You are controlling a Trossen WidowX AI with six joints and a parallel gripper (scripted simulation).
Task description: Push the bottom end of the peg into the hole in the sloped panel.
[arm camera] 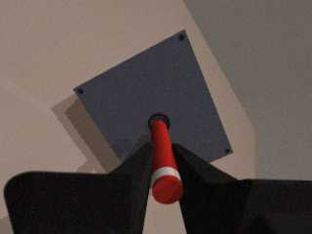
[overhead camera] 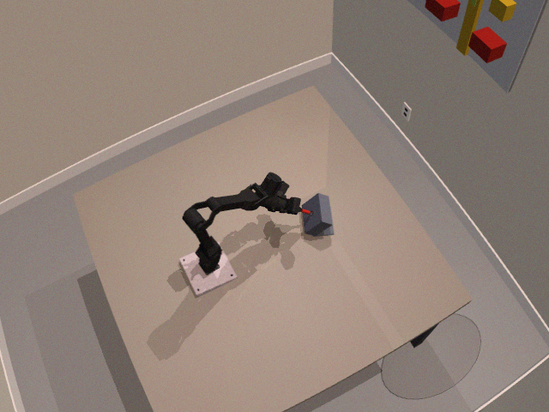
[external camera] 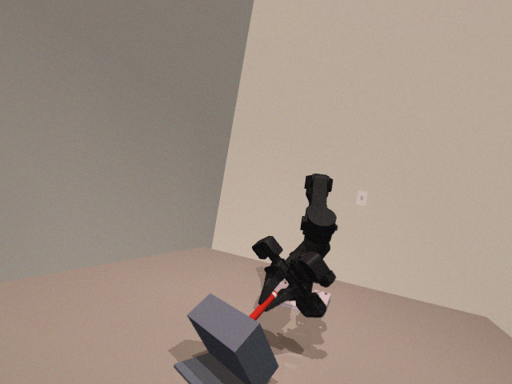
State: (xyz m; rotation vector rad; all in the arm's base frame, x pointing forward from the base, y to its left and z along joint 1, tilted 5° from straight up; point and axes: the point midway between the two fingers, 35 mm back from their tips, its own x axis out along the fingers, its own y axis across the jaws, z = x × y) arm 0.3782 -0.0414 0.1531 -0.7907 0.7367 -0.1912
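Observation:
My gripper (overhead camera: 301, 209) (external camera: 263, 306) (arm camera: 161, 149) is shut on a round red peg (overhead camera: 305, 211) (external camera: 258, 311) (arm camera: 164, 158) with a white band near its rear end. The peg is tilted and points at the grey sloped panel (overhead camera: 317, 203) (external camera: 225, 322) (arm camera: 132, 93). Its far end is at the round hole (overhead camera: 311, 213) (arm camera: 159, 117). In the wrist view it covers the lower part of the hole, and a dark crescent shows above it. Whether the end is just at the mouth or slightly inside, I cannot tell. In the exterior view the block hides that end.
The panel's block stands on a thin base plate (external camera: 192, 369) on the table (overhead camera: 266, 319). Small dark dots mark the panel's corners in the wrist view. The arm's pale mounting plate (overhead camera: 213, 283) is at the left in the top view. Walls stand beyond the table.

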